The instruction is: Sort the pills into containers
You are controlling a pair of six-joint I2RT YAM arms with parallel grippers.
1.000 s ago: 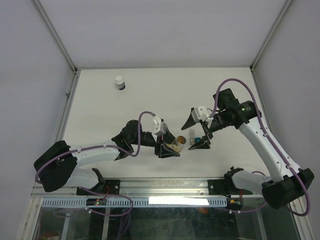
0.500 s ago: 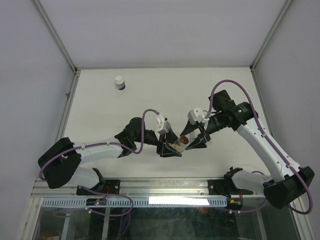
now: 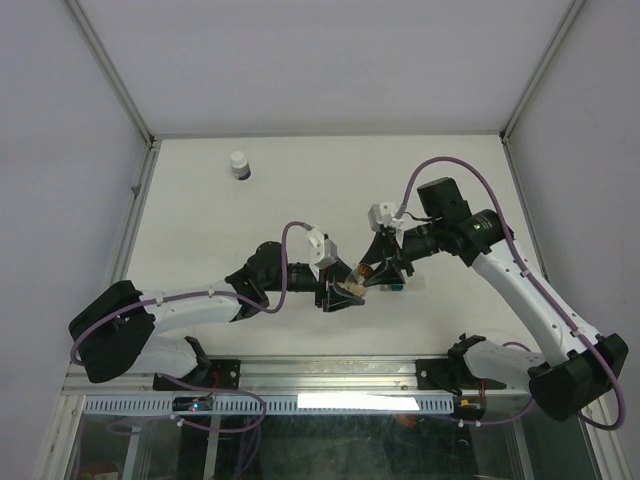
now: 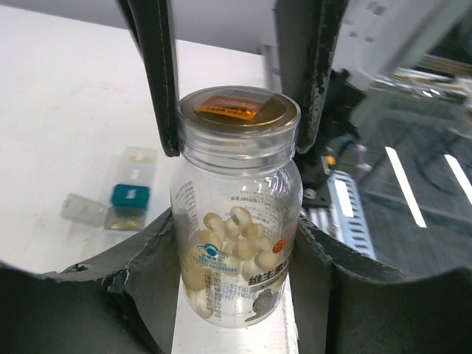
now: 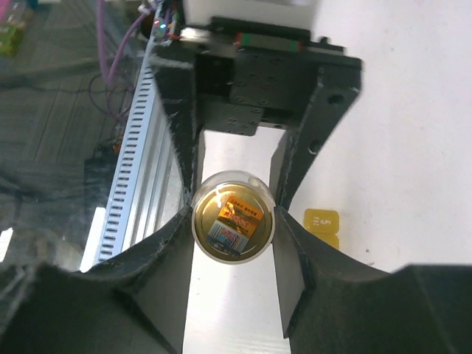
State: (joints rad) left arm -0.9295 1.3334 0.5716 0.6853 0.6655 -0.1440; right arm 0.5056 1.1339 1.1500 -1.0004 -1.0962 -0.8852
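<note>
In the upper left of the overhead view a white bottle (image 3: 238, 163) with a dark band stands alone on the pale surface (image 3: 300, 190), well apart from everything else. The left arm runs from the lower left toward the middle of the frame. There the left gripper (image 3: 340, 293) has its jaws clamped on the body of a clear pill bottle (image 4: 236, 221), which is held off the surface and is part full of pale pills (image 4: 228, 243). Its gold cap (image 5: 231, 225) is on and points toward the right gripper (image 5: 232, 217), whose jaws sit on either side of the cap with both fingers against its rim. The containers lie on the surface just right of the bottle, partly under the right gripper. The left wrist view shows the teal container (image 4: 130, 195) at lower left, lid shut, joined to clear compartments (image 4: 139, 158). The right wrist view shows the yellow container (image 5: 321, 220) just right of the cap. The right arm bends away to the lower right corner.
</note>
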